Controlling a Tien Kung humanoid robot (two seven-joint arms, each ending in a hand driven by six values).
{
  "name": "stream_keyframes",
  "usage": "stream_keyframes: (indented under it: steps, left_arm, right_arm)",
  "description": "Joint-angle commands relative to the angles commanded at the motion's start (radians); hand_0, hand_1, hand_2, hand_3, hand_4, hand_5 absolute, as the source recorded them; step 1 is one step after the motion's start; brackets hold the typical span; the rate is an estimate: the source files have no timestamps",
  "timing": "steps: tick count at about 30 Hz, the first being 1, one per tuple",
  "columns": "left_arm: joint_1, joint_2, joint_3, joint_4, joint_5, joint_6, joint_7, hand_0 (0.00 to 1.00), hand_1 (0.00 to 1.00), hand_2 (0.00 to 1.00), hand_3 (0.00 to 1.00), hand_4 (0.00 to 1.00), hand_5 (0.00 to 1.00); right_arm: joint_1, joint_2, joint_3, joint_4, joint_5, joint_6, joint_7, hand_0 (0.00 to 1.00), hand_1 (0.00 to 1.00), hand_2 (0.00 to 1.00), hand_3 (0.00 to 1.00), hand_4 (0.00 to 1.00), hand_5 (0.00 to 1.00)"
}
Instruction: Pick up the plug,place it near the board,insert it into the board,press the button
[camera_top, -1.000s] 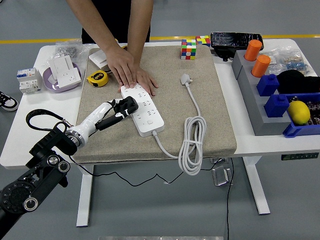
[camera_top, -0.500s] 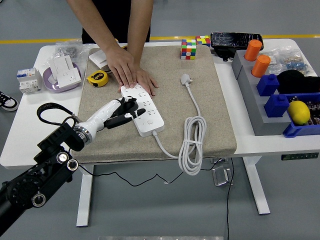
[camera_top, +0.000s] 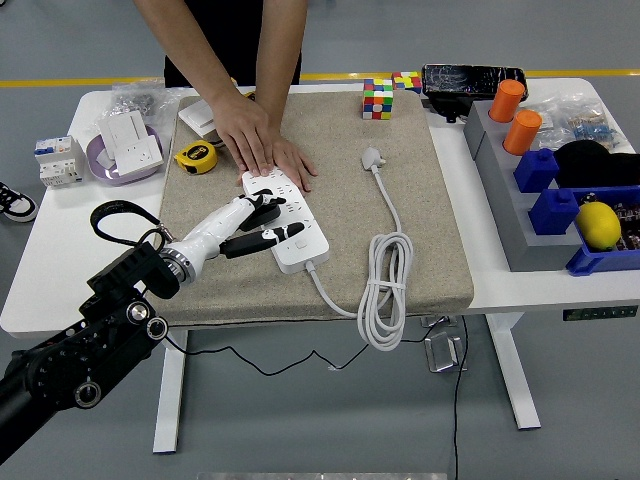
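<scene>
- Left hand (camera_top: 262, 222), white-shelled with black fingers, lies spread over the white multi-socket power strip (camera_top: 288, 222), fingertips on its top near the button end, holding nothing
- White plug (camera_top: 371, 157) on its coiled white cable (camera_top: 385, 290) rests unplugged on the beige felt mat (camera_top: 440, 250), at 2 o'clock from the strip
- No pressing looks underway; picking and inserting appear undone
- A person's hand (camera_top: 262, 145) steadies the strip's far end
- Compared with a second earlier, the hand has moved right, onto the strip
</scene>
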Motion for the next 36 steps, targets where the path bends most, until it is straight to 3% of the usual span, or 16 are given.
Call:
stream_keyframes:
  steps: [12,22,28,29,34,35,36]
  left_arm:
    - [-0.039,0.008,0.051,0.021,0.029,0.005,-0.01,0.998,0.957,0.908,0.875,0.998,0.998]
    - [-0.036,0.014,0.037,-0.001,0.043,0.017,-0.02,0.998,0.956,0.907,0.875,0.998,0.998]
    - [-0.022,0.015,0.002,-0.082,0.072,0.043,-0.011,0.998,0.948,0.887,0.873,0.998,0.998]
    - [-0.021,0.016,-0.002,-0.095,0.083,0.045,-0.006,0.907,0.846,0.792,0.858,0.998,0.998]
    - [-0.006,0.016,-0.029,-0.194,0.206,0.013,0.06,0.907,0.846,0.792,0.858,0.998,0.998]
    - [-0.002,0.016,-0.034,-0.214,0.236,-0.002,0.081,0.482,0.507,0.483,0.866,0.928,0.541]
    - [0.001,0.016,-0.039,-0.231,0.263,-0.015,0.099,0.482,0.507,0.483,0.866,0.928,0.541]
  right_arm:
    - [0.002,-0.001,-0.005,0.0,0.0,-0.002,-0.001,0.894,0.809,0.779,0.81,0.998,0.998]
    - [-0.001,-0.002,-0.008,0.0,-0.001,-0.004,-0.001,0.893,0.809,0.778,0.81,0.998,0.998]
    - [-0.001,-0.002,-0.007,0.001,0.0,-0.004,-0.001,0.893,0.809,0.777,0.81,0.998,0.998]
    - [-0.001,-0.002,-0.007,0.001,0.0,-0.004,-0.001,0.893,0.809,0.777,0.809,0.998,0.998]
    - [-0.003,-0.002,-0.007,0.0,0.0,-0.005,-0.001,0.893,0.809,0.777,0.809,0.998,0.998]
    - [-0.003,-0.002,-0.006,0.0,-0.001,-0.005,-0.001,0.893,0.808,0.775,0.809,0.998,0.998]
    - [-0.003,-0.002,-0.006,0.0,-0.001,-0.005,-0.001,0.893,0.808,0.775,0.809,0.998,0.998]
